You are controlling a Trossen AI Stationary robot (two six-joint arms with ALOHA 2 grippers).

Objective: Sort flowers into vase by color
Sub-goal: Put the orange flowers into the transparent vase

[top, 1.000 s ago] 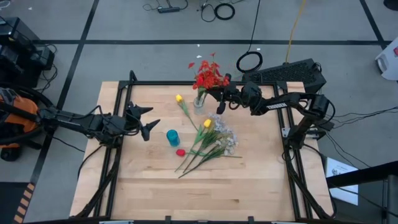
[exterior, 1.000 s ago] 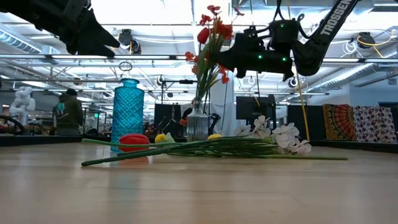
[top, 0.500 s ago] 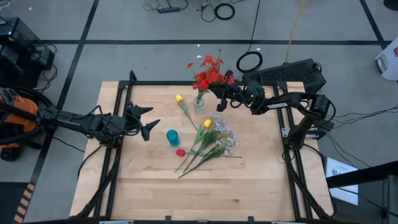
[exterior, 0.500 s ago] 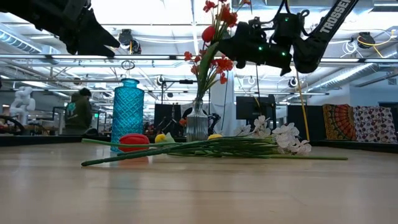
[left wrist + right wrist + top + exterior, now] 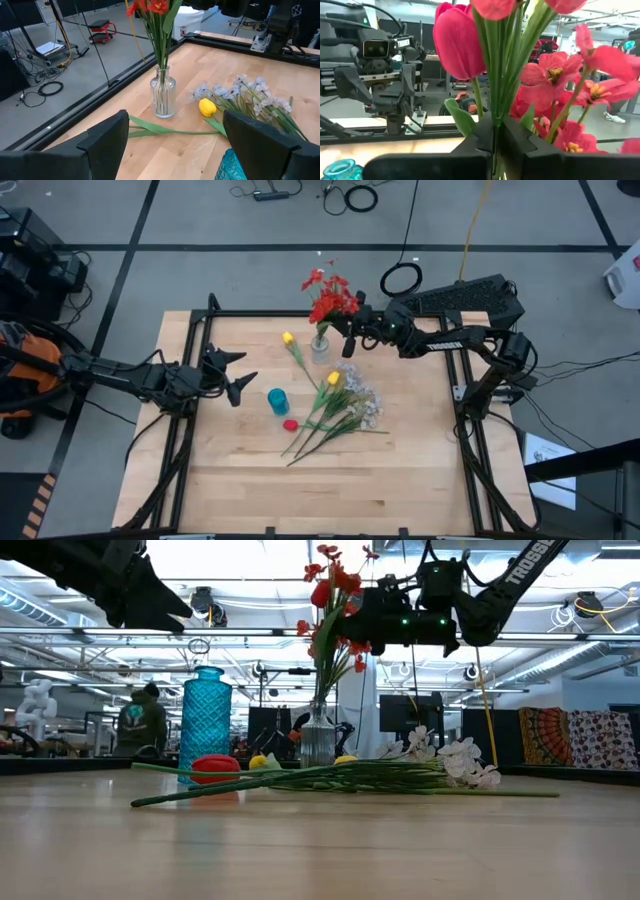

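A bunch of red flowers stands with its stalks in a clear glass vase at the table's far side. My right gripper is beside the bunch, above the vase, shut on green stalks. A blue vase stands mid-table with one red bloom lying next to it. Yellow tulips and pale white sprays lie in a loose heap on the wood. My left gripper hovers open left of the blue vase, holding nothing. My right gripper pinches green stalks of the red flowers between its two fingers, just below the blooms. The fingers come level from the table's right and lie across the stalks. The stalks rise upright past the fingers, and the bunch runs down into the clear vase's neck.
A black frame rail runs along the table's far edge behind the vases. The near half of the wooden table is bare. In the low view a person stands in the room beyond the table.
My right gripper, still shut on the stalks, has risen a little and shifted toward the table's left. The red blooms have risen with it and swung leftward over the clear vase. The flowers on the table have not moved.
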